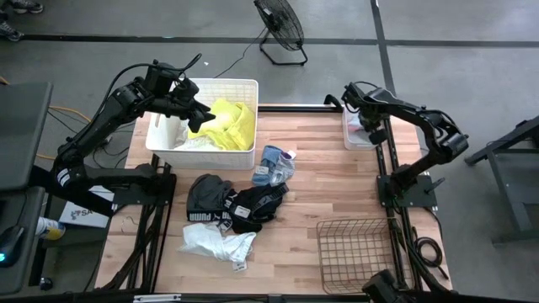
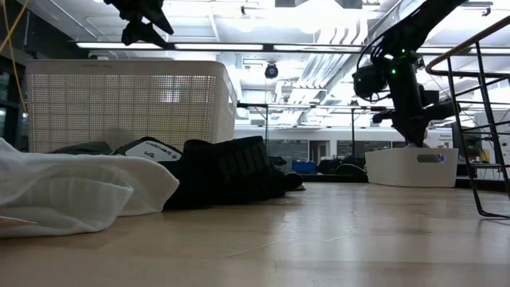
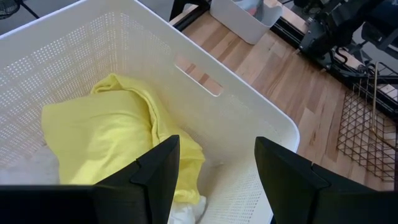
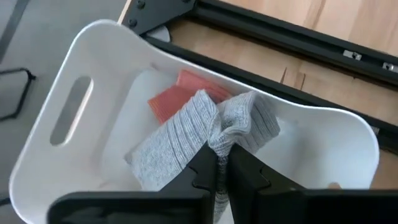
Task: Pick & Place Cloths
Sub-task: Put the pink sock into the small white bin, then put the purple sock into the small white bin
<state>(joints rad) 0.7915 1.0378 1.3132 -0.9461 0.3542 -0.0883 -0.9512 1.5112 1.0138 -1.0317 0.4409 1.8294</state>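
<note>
**Two bins part-filled, three cloth heaps left on table**

While the right gripper [image 4: 217, 171] hangs over the small white tub [image 4: 81, 74] at the table's far right edge, its fingers are pinched shut on one grey knit sock [image 4: 199, 134], which droops into the tub beside one orange-red piece [image 4: 171, 99].

Near to far, from the front edge of the high view:
- 1 brown wire basket [image 1: 355, 252], front right corner.
- 1 white cloth [image 1: 215, 244], crumpled, front left; the low view shows it closest to the camera.
- Black cloths with white print [image 1: 236, 204], just behind the white one and touching it; looks like two or more bunched together, exact count cannot be told.
- 1 grey-blue sock bundle [image 1: 274, 166], mid-table, just beside the big bin's front corner; whether it is one sock or a pair is unclear.
- 1 big white perforated bin [image 1: 244, 93], back left, holding 1 neon yellow cloth [image 3: 106, 137] with some white fabric under it.

Left gripper [image 3: 214, 180] hovers over the big bin above the yellow cloth, jaws apart at a middling width, nothing between them.

Arms counted: 2.
</note>
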